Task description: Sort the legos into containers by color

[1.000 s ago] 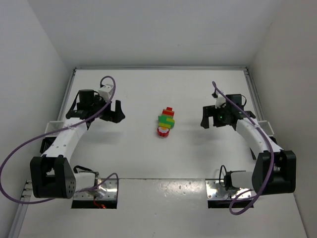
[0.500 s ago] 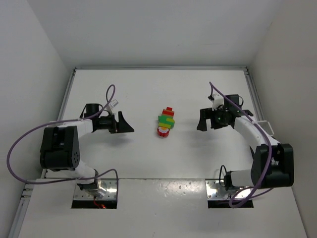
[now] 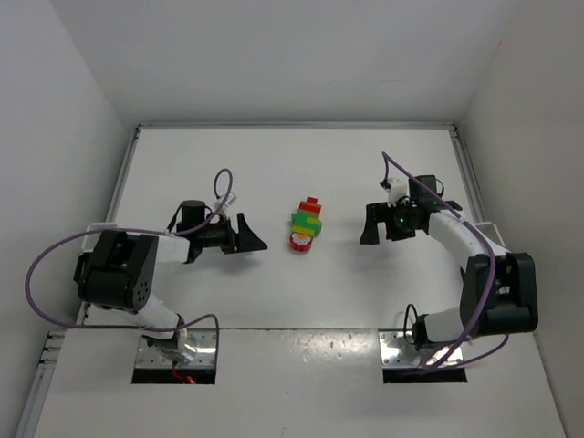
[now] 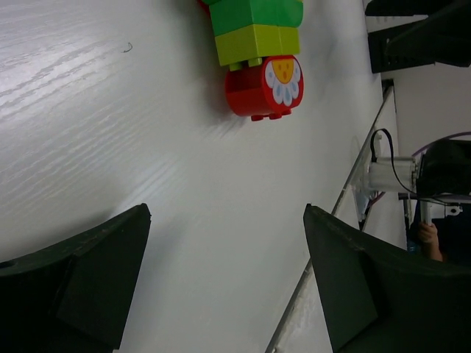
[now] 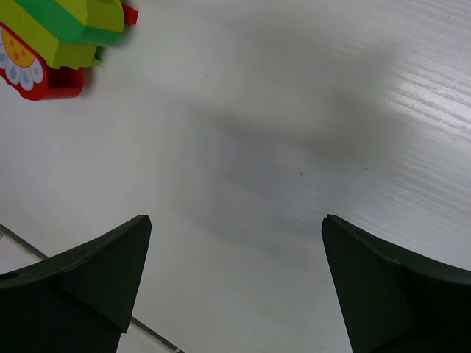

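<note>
**Left gripper** [image 3: 255,235], shown with its jaws spread wide and nothing between them, is held low over the white table [image 3: 274,164] and turned toward the middle. The **right gripper** [image 3: 366,225] is presented the same way from the opposite side, equally wide and empty.

The lego stack [image 3: 307,223] lies on its side between the two grippers, just ahead of the left fingertips and somewhat farther from the right ones. Green and lime bricks are seen clicked together, and a round red flower-faced brick [image 4: 263,87] caps the end nearest the arm bases.

The white containers are judged to be the thin rims glimpsed behind each arm, left [image 3: 97,228] and right [image 3: 486,225], well apart from the stack.

Hazards, as judged:
- If the stack is clamped by one gripper alone, it would be lifted whole and no colour would be separated.
- The stack could be shoved or spun across the smooth table if a finger lands on it rather than beside it.
- The round brick could be rolled away if popped off.
- The opposing fingers could be brought into collision if both close in on so small a target together.
</note>
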Controlling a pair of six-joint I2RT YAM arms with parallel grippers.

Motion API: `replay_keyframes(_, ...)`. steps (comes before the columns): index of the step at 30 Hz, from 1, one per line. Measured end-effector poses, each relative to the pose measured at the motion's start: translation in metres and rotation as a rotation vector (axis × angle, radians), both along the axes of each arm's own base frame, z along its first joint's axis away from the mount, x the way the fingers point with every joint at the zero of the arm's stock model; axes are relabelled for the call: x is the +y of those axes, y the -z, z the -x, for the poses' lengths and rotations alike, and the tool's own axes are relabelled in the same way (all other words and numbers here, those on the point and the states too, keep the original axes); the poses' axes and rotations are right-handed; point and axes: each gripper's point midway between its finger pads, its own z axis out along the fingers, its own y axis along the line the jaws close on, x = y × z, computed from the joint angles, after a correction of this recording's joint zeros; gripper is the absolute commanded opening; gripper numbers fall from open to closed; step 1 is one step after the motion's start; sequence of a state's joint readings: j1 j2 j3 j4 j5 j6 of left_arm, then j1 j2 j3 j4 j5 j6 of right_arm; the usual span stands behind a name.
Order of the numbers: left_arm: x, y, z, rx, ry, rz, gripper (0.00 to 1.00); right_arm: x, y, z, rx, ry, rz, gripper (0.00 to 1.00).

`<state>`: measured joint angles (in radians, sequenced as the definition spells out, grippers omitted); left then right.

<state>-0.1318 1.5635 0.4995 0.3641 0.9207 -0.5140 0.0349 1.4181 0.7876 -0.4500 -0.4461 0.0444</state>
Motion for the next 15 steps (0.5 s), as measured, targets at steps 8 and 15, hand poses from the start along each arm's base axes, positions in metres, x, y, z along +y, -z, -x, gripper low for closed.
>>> replay_keyframes(8,-0.034,0.017,0.002,0.023,0.007,0.007,0.84,0.001,0.003,0.001,0.012,-0.008,-0.007,1.00)
replay_keyframes(15,-0.055,0.017,-0.009,0.032,0.019,0.073,0.82,0.003,0.006,0.002,0.022,-0.018,-0.013,1.00)
